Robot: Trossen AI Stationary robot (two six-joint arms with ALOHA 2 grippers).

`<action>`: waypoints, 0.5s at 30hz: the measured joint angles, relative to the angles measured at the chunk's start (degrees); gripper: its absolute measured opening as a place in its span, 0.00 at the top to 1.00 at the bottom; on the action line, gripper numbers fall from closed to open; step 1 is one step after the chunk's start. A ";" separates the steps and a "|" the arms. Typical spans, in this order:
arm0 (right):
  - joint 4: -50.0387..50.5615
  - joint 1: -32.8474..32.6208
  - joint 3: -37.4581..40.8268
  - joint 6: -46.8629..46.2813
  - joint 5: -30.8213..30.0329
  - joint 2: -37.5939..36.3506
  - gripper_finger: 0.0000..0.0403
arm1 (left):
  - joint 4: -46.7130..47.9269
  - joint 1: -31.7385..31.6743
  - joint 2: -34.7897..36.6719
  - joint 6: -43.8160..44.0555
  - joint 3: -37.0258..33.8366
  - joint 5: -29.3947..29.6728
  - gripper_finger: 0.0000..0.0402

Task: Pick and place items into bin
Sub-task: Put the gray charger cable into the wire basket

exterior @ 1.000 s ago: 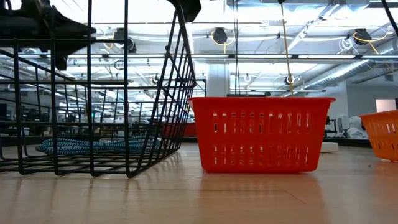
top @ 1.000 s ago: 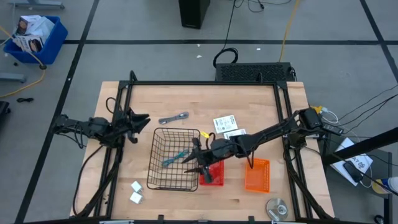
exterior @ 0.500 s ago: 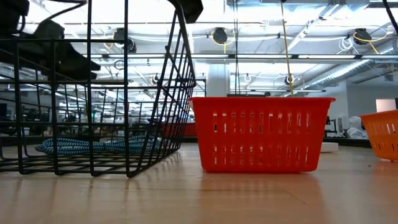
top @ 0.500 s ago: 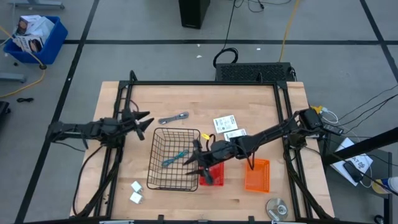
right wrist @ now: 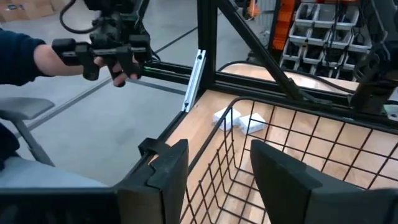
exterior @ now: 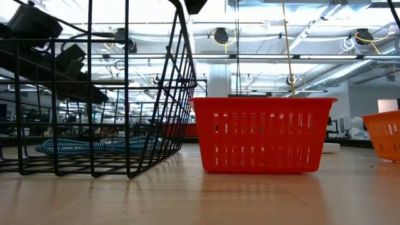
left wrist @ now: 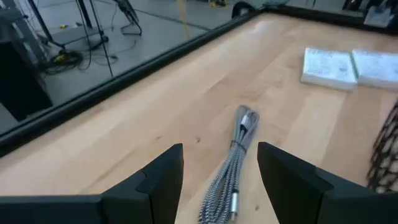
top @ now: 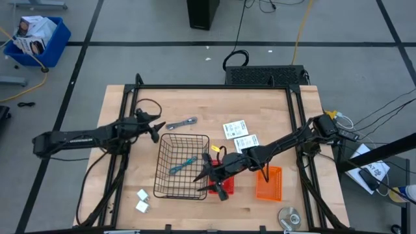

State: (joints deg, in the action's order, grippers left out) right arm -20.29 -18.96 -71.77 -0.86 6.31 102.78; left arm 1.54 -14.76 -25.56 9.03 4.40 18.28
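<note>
A black wire basket point(top: 181, 166) sits near the middle of a wooden table point(top: 260, 101), and everything else is placed around it. Inside the basket lies one slim teal and grey bundled cable point(top: 182, 164), resting on the wire floor. A second cable, grey and braided-looking point(top: 181, 123), lies on the bare wood just beyond the basket's far edge.

The left gripper point(top: 156, 125) hovers close to that second cable, off the basket's far left corner. Seen from the left wrist camera, its two dark fingers point(left wrist: 163, 177) stand apart with the cable point(left wrist: 236, 155) lying between and ahead of them, and nothing is gripped.

The right gripper point(top: 209, 181) hangs at the basket's right rim, over a small red bin point(top: 224, 184) that stands just beside the basket. From the right wrist camera its fingers point(right wrist: 168, 171) are apart with only basket wires point(right wrist: 249, 168) showing between them; it holds nothing.

Two small white blocks point(top: 142, 200) sit on the wood off the basket's near left corner. Two flat white cards with green print point(top: 240, 133) lie off the basket's far right corner. An orange bin point(top: 268, 183) stands to the right of the red bin, farther from the basket. A round silver disc point(top: 290, 216) lies well away from the basket, at the table's near right corner.

Beyond the table, the right wrist camera shows a person's hand point(right wrist: 121, 65) in a dark sleeve gripping a control handle.
</note>
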 joint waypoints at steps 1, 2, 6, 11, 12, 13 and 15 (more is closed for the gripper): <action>0.00 -0.15 0.00 -0.02 0.00 0.00 0.58 | -0.73 -1.35 -1.55 -0.20 0.00 -1.71 0.47; 0.02 -0.26 0.00 -0.12 -0.04 0.00 0.58 | -1.63 -2.69 -3.01 -0.42 0.00 -3.56 0.47; -0.09 -0.58 0.31 -0.46 -0.07 0.00 0.58 | -3.34 -7.64 -9.11 -1.50 0.00 -8.93 0.47; -0.37 -0.70 1.63 -3.01 -0.07 0.00 0.58 | -9.15 -11.91 -16.04 -0.17 0.06 -12.94 0.47; -0.81 -0.68 2.17 -3.44 -0.09 0.00 0.58 | -9.54 -12.37 -17.34 0.35 0.55 -13.17 0.47; -1.21 -0.68 2.74 -3.72 -0.11 0.00 0.59 | -9.78 -12.69 -18.60 0.34 0.96 -13.38 0.47; -2.28 -0.67 3.77 -4.45 -0.15 0.00 0.59 | -9.57 -13.05 -21.36 0.25 1.78 -13.54 0.47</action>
State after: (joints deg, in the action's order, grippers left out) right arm -22.57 -19.62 -67.99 -5.31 6.16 102.78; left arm -8.03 -27.81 -46.92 9.27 6.18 4.74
